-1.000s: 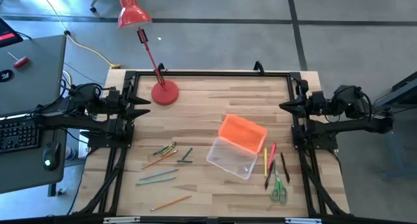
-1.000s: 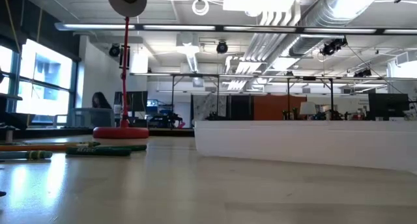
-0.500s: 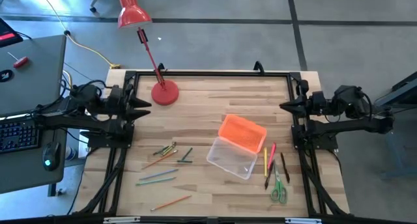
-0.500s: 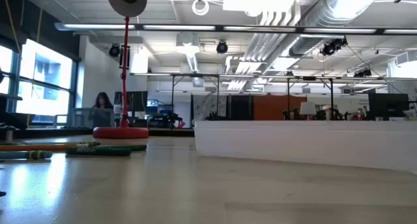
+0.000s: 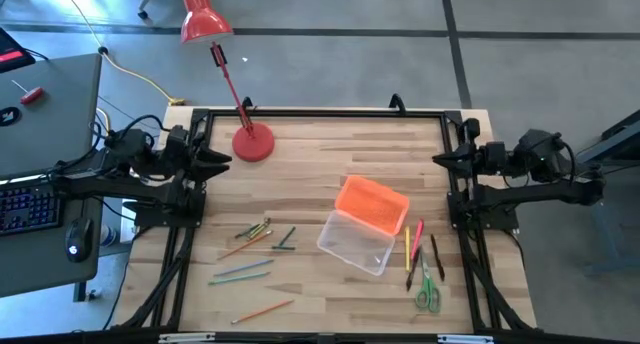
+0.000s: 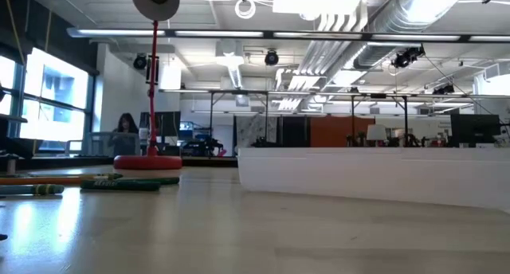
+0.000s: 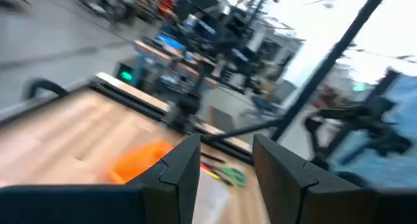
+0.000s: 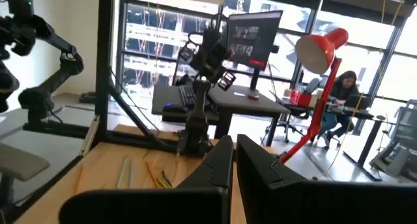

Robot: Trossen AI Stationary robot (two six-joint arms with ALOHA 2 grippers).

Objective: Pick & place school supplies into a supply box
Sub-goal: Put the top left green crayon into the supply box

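In the high view the clear supply box (image 5: pixel 355 243) lies on the table right of centre, and its orange gridded lid (image 5: pixel 372 205) leans on the box's far edge. Several pencils (image 5: pixel 252 251) lie scattered on the table to the box's left. Pens (image 5: pixel 413 246) and green-handled scissors (image 5: pixel 427 291) lie to its right. My left gripper (image 5: pixel 218 156) (image 7: pixel 225 155) hovers open at the table's left edge, far from the supplies. My right gripper (image 5: pixel 438 162) (image 8: pixel 235 160) hovers shut at the right edge.
A red desk lamp stands with its round base (image 5: pixel 253 144) on the far left part of the table, near my left gripper, and its shade (image 5: pixel 205 24) reaches past the far edge. A black frame (image 5: pixel 320 112) borders the table. Bare wood lies between the grippers.
My left arm has shifted a little at the table's left edge, and a dark part of an arm has come into the top left of the low view. The supplies, box and lid lie as before.
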